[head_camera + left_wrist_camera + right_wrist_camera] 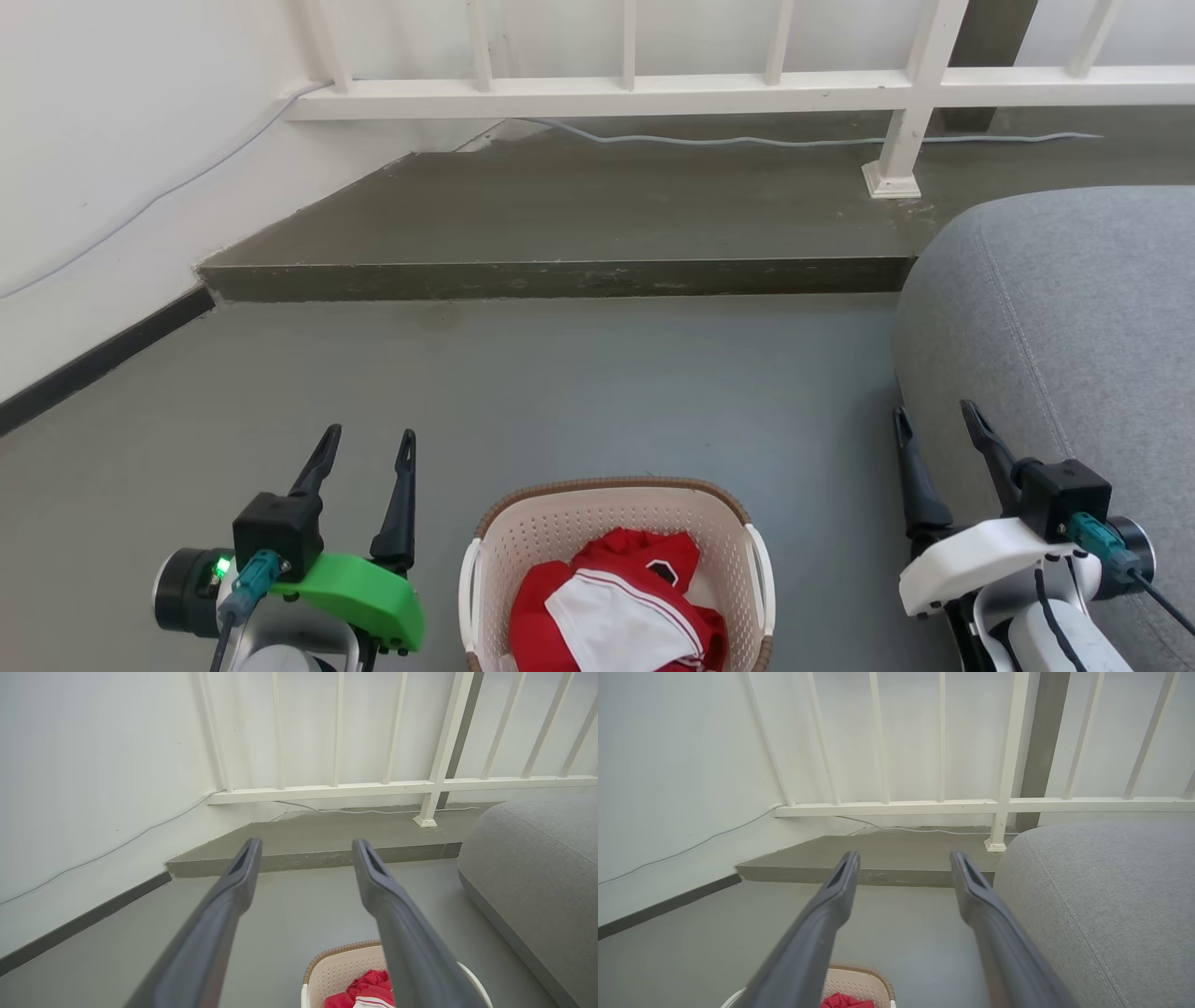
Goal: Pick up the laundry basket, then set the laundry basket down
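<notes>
Laundry basket: you have the laundry basket at the bottom centre of the head view, between your two grippers and touched by neither. It seems to stand on the grey floor, though its base is cut off there.
Contents: red and white clothing lies inside.
Left gripper: your left gripper is just beside the basket's left side, fingers apart, nothing between them.
Right gripper: your right gripper is off the basket's right side, fingers spread and empty, close to the grey sofa.
Ahead: a raised step under a white railing.
</notes>
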